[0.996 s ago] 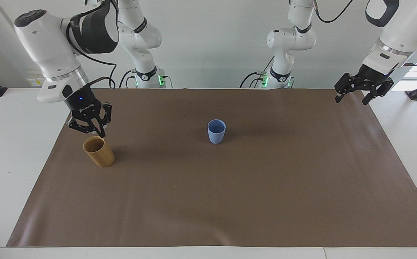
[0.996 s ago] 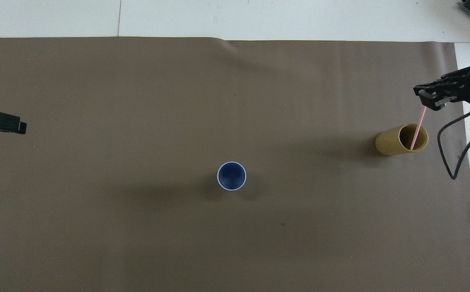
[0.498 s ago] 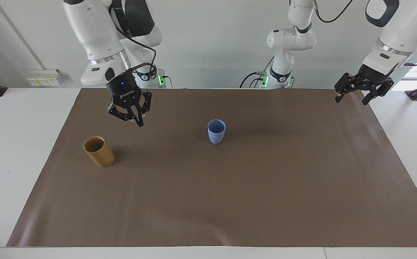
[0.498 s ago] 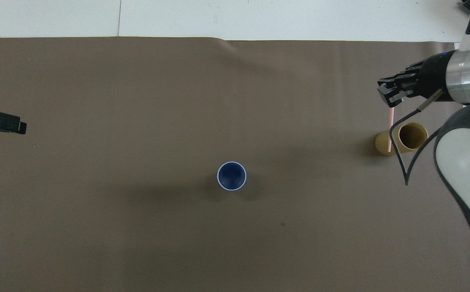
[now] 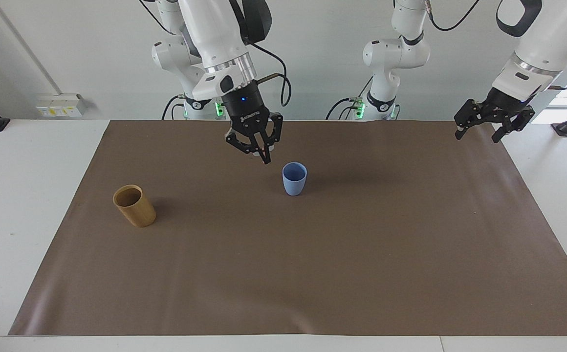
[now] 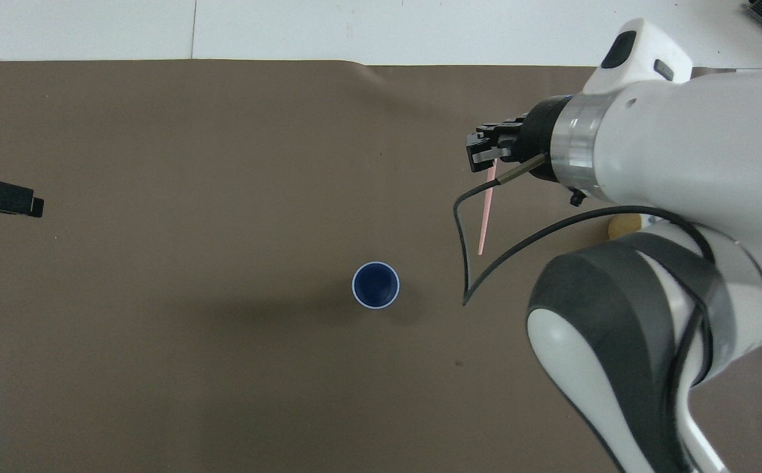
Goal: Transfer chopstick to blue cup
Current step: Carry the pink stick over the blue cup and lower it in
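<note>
A thin pale pink chopstick point(image 6: 484, 213) is held at its upper end by the right tool point(image 5: 262, 155), whose fingertips are pinched shut on it. Only one stick can be made out. It hangs down from the tool over the brown mat point(image 5: 313, 274) that covers the worktop, above a spot beside the small matte periwinkle-blue handleless cup point(image 5: 294, 179), toward the right arm's end of the worktop. In the facing view little more than a pink speck is seen at the fingertips; the length of the stick is shown only from overhead.

The stick is judged to be very light, stiff and smooth, so a firm pinch is needed, and it may pivot or slide between the fingertips if it is swung quickly. A hold close to the top end, as is seen here, leaves the long lower part free to be lowered into the cup's narrow mouth. The cup itself looks light and could be tipped if its rim is struck sideways.

The tan wooden cylindrical cup point(image 5: 135, 205) stands well apart, toward the right arm's end. The left tool point(image 5: 492, 128) waits, spread open, over the mat's edge at the left arm's end.
</note>
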### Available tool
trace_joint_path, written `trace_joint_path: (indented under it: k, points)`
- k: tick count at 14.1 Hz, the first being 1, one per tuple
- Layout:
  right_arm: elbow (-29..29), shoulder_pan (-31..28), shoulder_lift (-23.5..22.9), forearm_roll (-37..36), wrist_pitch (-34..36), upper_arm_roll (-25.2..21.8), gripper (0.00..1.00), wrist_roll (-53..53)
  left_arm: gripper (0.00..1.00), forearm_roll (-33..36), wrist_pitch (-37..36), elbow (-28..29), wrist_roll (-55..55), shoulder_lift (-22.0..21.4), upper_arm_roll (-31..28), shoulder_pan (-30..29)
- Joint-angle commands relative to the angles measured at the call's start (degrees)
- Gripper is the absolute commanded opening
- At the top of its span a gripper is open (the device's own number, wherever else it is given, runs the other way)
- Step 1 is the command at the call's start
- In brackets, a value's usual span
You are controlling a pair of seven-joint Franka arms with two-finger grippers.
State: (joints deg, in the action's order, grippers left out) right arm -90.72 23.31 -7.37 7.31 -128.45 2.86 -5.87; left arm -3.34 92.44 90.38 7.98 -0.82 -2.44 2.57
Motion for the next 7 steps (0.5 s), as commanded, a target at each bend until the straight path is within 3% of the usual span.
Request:
trace_joint_path:
  k: [1, 4, 7]
  points:
    - [-2.01, 3.66, -0.62, -5.61, -3.47, -0.05, 0.0, -6.41, 1.0, 0.96, -1.21, -1.17, 0.1, 0.47, 0.15, -0.28]
    - [-4.28, 7.01, -1.15, -9.41, -6.1, 0.04, 0.0, -15.28, 1.0, 0.96, -1.21, -1.17, 0.1, 0.47, 0.15, -0.54]
    - [-6.31, 7.19, -1.41, -10.29, -8.82, -0.05, 0.0, -16.19, 1.0, 0.88, -1.21, -1.17, 0.02, 0.47, 0.15, -0.55]
